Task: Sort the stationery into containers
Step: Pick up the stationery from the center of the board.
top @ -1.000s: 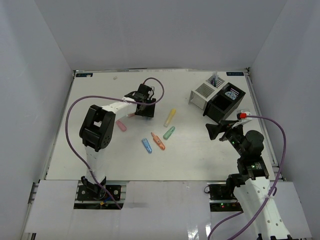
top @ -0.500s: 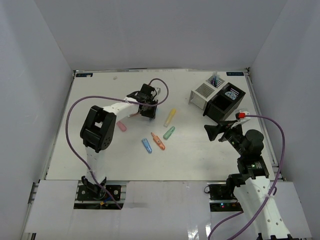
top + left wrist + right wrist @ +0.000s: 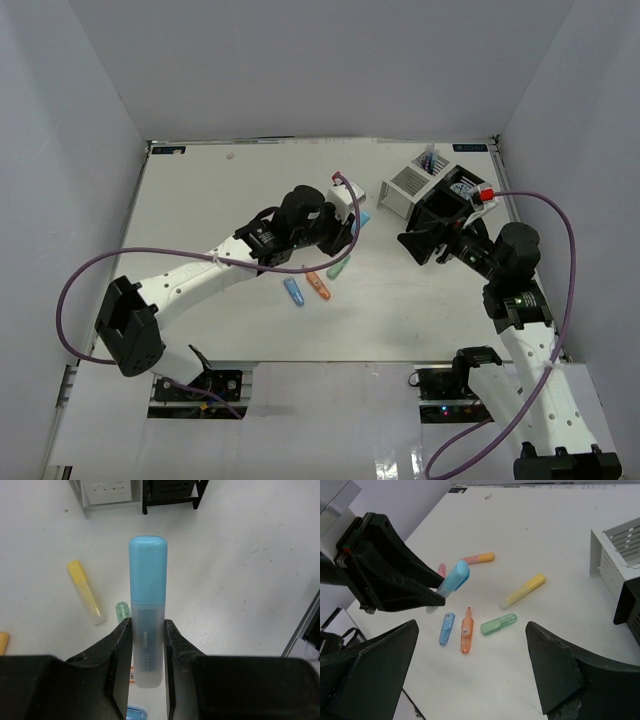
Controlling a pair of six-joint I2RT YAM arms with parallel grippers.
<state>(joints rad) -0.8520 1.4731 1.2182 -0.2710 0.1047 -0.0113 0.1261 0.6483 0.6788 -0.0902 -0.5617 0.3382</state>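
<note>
My left gripper (image 3: 350,216) is shut on a light blue marker (image 3: 148,595) and holds it above the table centre; the marker also shows in the right wrist view (image 3: 454,578). Yellow (image 3: 522,591), green (image 3: 498,624), orange (image 3: 466,630) and small blue (image 3: 446,628) markers lie on the table below it. A pink marker (image 3: 441,570) and a pink-orange one (image 3: 479,558) lie beyond. The white box (image 3: 405,188), with pens (image 3: 430,160) in it, and the black box (image 3: 452,205), with a roll (image 3: 462,188) in it, stand at the far right. My right gripper (image 3: 412,245) is open and empty, just in front of the black box.
White walls close in the table on three sides. The left arm's purple cable (image 3: 90,275) loops over the left half of the table. The right arm's cable (image 3: 560,250) arcs along the right edge.
My left arm has swung from just left of the middle of the table toward the centre, lifting the light blue marker. My right gripper has moved up toward the black box.
</note>
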